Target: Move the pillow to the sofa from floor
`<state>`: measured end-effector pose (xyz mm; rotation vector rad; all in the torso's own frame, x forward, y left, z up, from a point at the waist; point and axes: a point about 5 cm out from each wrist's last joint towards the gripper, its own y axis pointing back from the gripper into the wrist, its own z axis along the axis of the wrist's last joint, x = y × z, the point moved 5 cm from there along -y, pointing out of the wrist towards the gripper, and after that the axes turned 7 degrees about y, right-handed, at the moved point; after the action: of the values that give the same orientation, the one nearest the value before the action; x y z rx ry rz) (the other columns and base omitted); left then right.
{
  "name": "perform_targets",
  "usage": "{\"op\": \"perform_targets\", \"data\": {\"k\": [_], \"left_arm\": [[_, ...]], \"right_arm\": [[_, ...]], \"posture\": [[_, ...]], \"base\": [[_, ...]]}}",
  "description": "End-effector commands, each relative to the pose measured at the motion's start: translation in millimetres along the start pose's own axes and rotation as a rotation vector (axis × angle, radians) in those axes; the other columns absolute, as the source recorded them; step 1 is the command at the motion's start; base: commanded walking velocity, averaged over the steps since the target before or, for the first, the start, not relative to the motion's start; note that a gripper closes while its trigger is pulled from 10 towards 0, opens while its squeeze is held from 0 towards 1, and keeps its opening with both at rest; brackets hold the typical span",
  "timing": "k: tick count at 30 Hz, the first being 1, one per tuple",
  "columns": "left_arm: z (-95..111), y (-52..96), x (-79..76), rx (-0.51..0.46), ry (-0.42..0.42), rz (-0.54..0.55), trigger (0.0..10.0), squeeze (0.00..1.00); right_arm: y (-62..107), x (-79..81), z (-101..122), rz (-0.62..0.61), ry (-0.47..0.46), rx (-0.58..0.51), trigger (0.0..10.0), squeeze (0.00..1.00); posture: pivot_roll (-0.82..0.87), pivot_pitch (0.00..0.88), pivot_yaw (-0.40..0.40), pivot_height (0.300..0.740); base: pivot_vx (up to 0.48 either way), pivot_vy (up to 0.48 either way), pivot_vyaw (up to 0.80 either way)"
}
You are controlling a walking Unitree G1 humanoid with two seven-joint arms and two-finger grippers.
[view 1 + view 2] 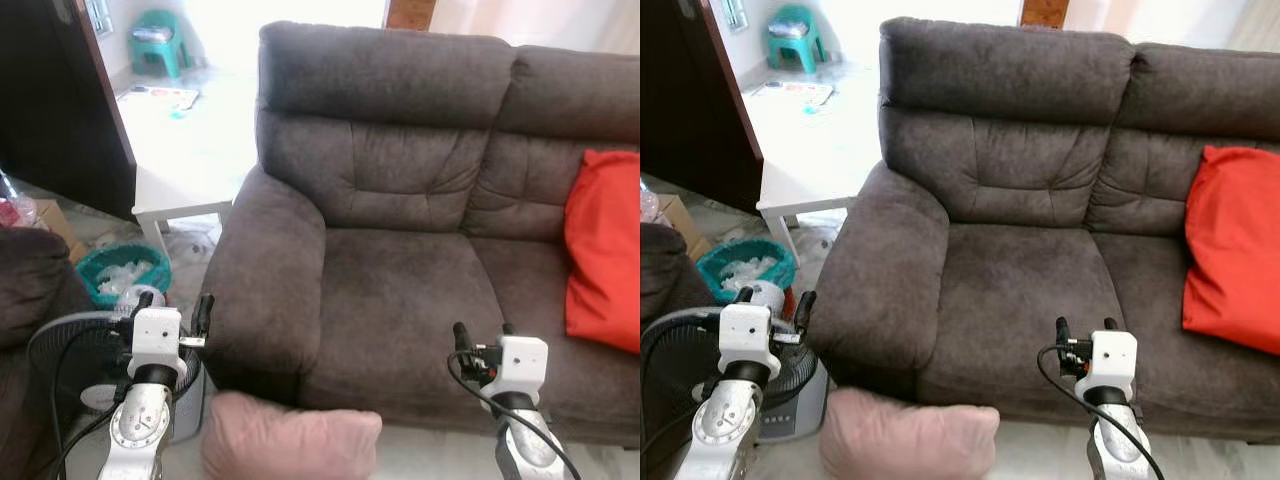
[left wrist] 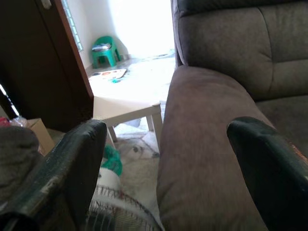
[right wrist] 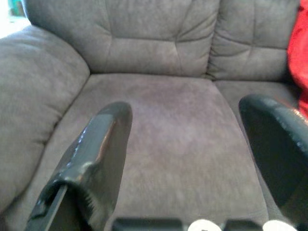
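Pillow: the pink pillow [image 1: 290, 438] lies on the floor [image 1: 420, 455], pressed to the sofa [image 1: 400, 270] front below the armrest [image 1: 262, 290].
Left tool: left tool [image 1: 172, 308] spread wide, empty, level with the armrest.
Right tool: right tool [image 1: 482, 335] parted, holding nothing, over the seat edge.
Risk: both tools sit above the pillow; reaching down could snag the armrest or the fan [image 1: 75, 360].
Risk two: soft fabric may slip from a one-corner pinch.

Red cushion [image 1: 603, 248], fan [image 1: 75, 350], green basket [image 1: 122, 272]

Silver arms, seemingly black-cabled, black claws
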<state>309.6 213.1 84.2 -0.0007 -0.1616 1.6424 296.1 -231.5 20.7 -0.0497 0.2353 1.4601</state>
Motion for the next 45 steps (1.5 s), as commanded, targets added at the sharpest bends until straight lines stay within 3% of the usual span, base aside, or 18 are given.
{"op": "perform_targets", "data": {"k": [1,30,37,45], "left_arm": [[0,-1.5,-1.7,0.005,0.003,-0.004,10.0,0.0],[-3,-1.4,-4.1,0.021,0.014,-0.001,10.0,0.0],[-3,-1.5,-5.1,0.024,0.015,-0.006,10.0,0.0],[-8,-0.6,-5.5,0.045,0.021,-0.003,10.0,0.0]], "right_arm": [[-1.2,-4.8,-1,-0.006,0.021,0.012,10.0,0.0],[-3.6,-3.8,-4,0.016,0.025,0.038,10.0,0.0],[-3.9,-0.7,-8,0.034,0.026,0.055,10.0,0.0],[-1.7,1.0,-10,0.038,0.034,0.058,10.0,0.0]], "posture": [[0.17,0.0,-0.091,0.651],[0.17,0.0,-0.099,0.651],[0.17,0.0,-0.098,0.612],[0.17,0.0,-0.099,0.603]], "base": [[0.0,0.0,0.0],[0.0,0.0,0.0],[0.0,0.0,0.0],[0.0,0.0,0.0]]}}
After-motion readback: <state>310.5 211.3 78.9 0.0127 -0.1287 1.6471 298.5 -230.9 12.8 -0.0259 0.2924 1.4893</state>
